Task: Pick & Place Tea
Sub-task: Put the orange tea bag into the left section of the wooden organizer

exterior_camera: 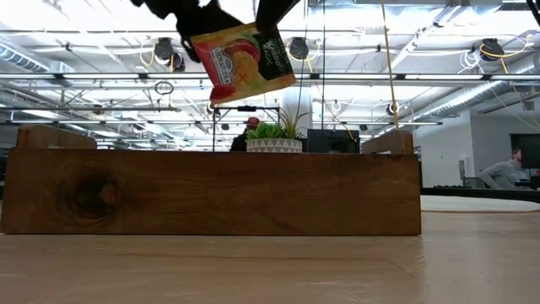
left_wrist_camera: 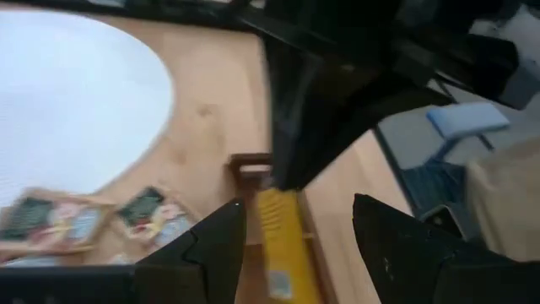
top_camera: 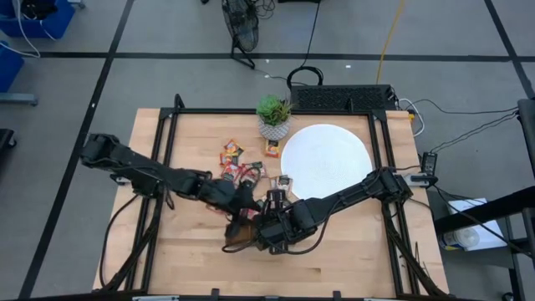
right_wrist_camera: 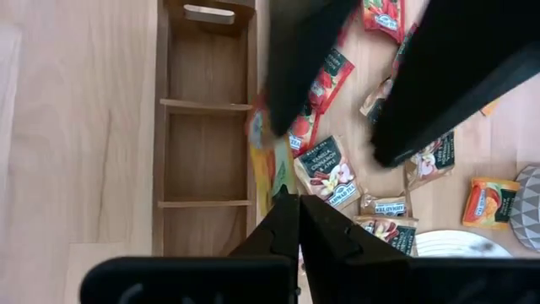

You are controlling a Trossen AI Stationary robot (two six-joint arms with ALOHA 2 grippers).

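A yellow, red and green tea sachet [exterior_camera: 245, 61] hangs high over the brown wooden tray [exterior_camera: 211, 192], with my right gripper [right_wrist_camera: 297, 207] shut on it. My left gripper [left_wrist_camera: 295, 245] has reached in from the table's left and is open. Its fingers stand on either side of the same sachet [left_wrist_camera: 283, 232], and I cannot tell whether they touch it. More tea sachets [right_wrist_camera: 337, 173] lie loose on the table between the tray [right_wrist_camera: 207, 143] and the white disc [top_camera: 326, 159]. In the high view both grippers meet near the table's middle [top_camera: 255, 213]. My right gripper pinches the sachet by its upper edge [exterior_camera: 263, 34] between its two shut fingers, coming at it slanting down from the table's right. The sachet hangs tilted below the fingers, clear of the tray and the table. In the right wrist view it shows edge-on [right_wrist_camera: 268, 169].
A small potted plant [top_camera: 273, 117] stands at the far edge beside the white disc. The tray's three compartments [right_wrist_camera: 207, 80] show bare wood. Black frame rails [top_camera: 167, 142] run along the table's sides. People are in the room beyond.
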